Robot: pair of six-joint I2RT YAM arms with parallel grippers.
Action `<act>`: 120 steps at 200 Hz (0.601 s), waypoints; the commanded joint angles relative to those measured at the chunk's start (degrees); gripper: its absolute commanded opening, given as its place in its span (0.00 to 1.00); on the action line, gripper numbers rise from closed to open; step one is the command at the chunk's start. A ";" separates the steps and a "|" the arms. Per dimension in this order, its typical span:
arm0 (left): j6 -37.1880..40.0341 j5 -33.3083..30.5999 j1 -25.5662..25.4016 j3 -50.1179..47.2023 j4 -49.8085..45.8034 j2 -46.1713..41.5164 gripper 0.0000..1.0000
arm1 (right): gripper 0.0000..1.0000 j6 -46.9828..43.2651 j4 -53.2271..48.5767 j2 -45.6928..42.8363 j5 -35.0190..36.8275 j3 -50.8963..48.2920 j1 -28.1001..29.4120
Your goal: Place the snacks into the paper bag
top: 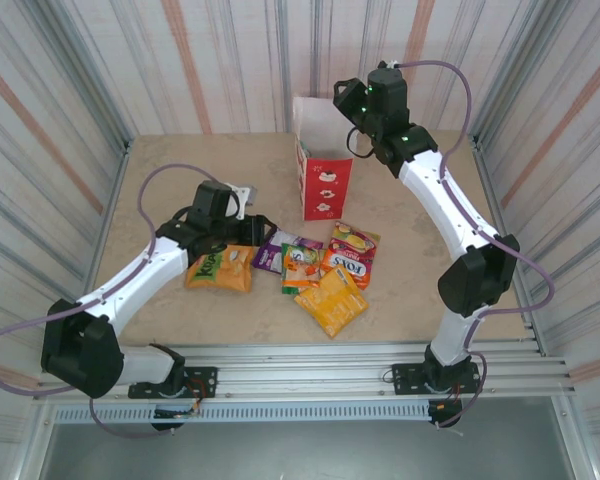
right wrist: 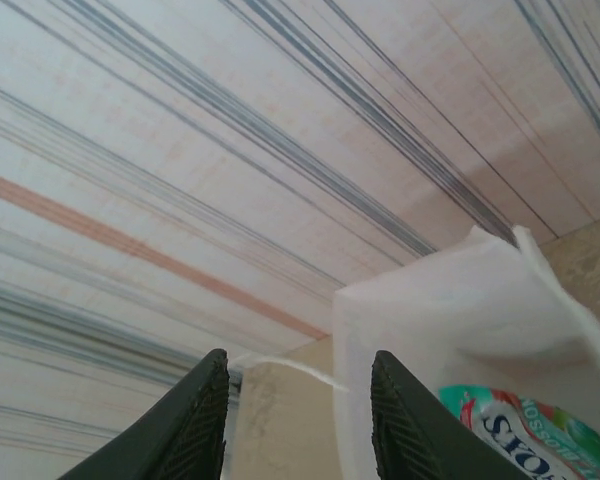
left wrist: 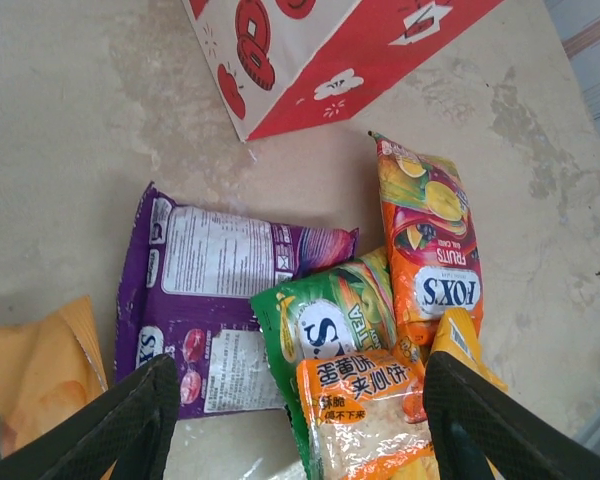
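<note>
The left gripper (top: 252, 222) hovers over the left side of the snack group on the table (top: 180, 170). Its fingers (left wrist: 140, 420) are spread wide and hold nothing.

The packets lie flat, from left to right:
- the left orange-yellow packet (top: 220, 268)
- the purple packet (top: 273, 252)
- the green-white packet (top: 300, 265)
- the front orange-yellow packet (top: 332, 300)
- the FOX'S packet (top: 350, 250)

The paper bag (top: 323, 180) stands upright behind the group. A teal packet (right wrist: 520, 430) lies inside it.

The right gripper (top: 348, 100) hangs at the bag's top rim. Its fingers (right wrist: 205, 420) are partly apart and grip nothing. The bag's cord handle (right wrist: 280, 366) crosses the gap between them.
</note>
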 commanded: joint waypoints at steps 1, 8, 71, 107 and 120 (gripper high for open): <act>-3.80 2.43 -0.22 -1.42 1.09 -0.62 0.68 | 0.41 -4.43 -0.18 -4.85 -3.73 -1.72 0.46; -4.57 2.90 -0.22 -1.99 1.38 -0.73 0.67 | 0.41 -5.31 -0.42 -6.13 -4.83 -3.52 0.60; -13.31 6.27 -0.51 -9.82 8.17 -1.09 0.64 | 0.44 -13.20 -4.64 -21.46 -9.23 -23.74 1.30; -18.85 8.19 -2.46 -13.15 13.12 1.95 0.58 | 0.43 -12.83 -5.66 -29.65 -10.24 -36.98 1.47; -19.71 8.50 -3.97 -13.33 13.91 3.14 0.58 | 0.43 -12.39 -5.76 -31.85 -11.15 -41.04 1.72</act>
